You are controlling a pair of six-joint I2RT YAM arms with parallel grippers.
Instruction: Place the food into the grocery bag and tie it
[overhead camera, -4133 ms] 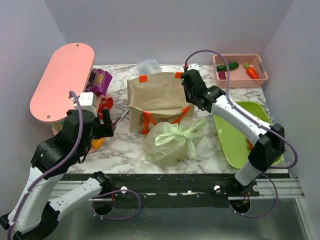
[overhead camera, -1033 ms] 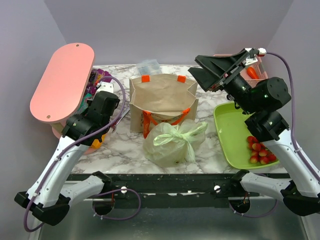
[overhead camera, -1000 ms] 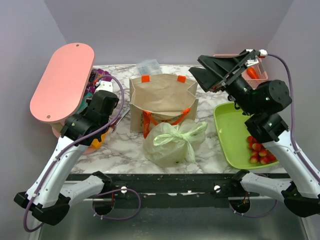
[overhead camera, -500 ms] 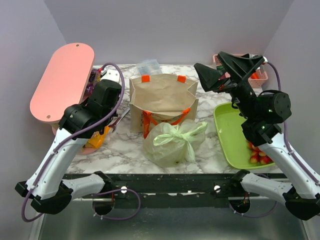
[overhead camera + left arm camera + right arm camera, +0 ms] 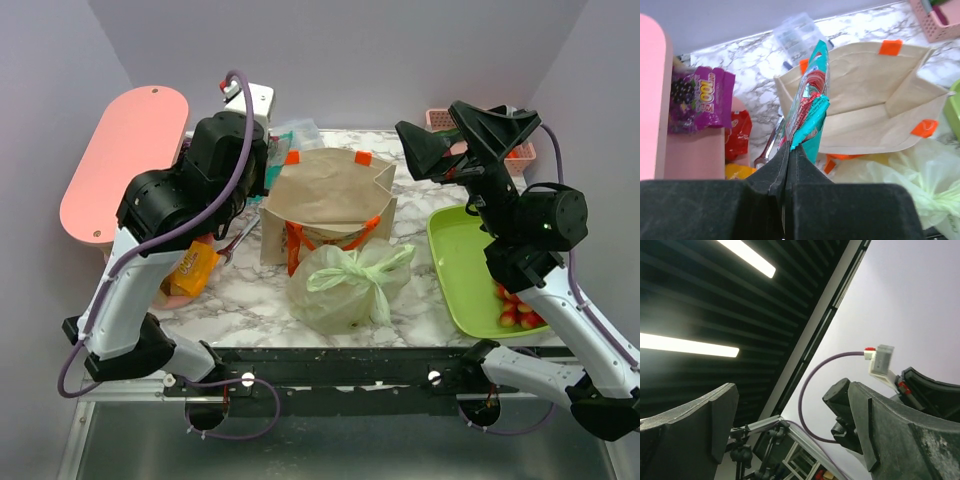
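The white marble table (image 5: 250, 300) takes up most of the scene. A long pink oval board (image 5: 125, 160) tops a pink stand at its left end, and a lime green tray (image 5: 462, 270) lies on the right. Near the middle stands a beige canvas tote with orange handles (image 5: 325, 195), its mouth open. Just in front of it, touching its base, the pale green translucent plastic bag (image 5: 345, 285) sits bulging near the front edge. Its handles are knotted on top, and I cannot make out what is inside. The left gripper (image 5: 788, 150) is raised beside the tote's left wall, clamped on the edge of a teal and red snack packet (image 5: 810, 100). The right gripper (image 5: 790, 390) points up toward the ceiling, with its fingers spread and nothing between them.
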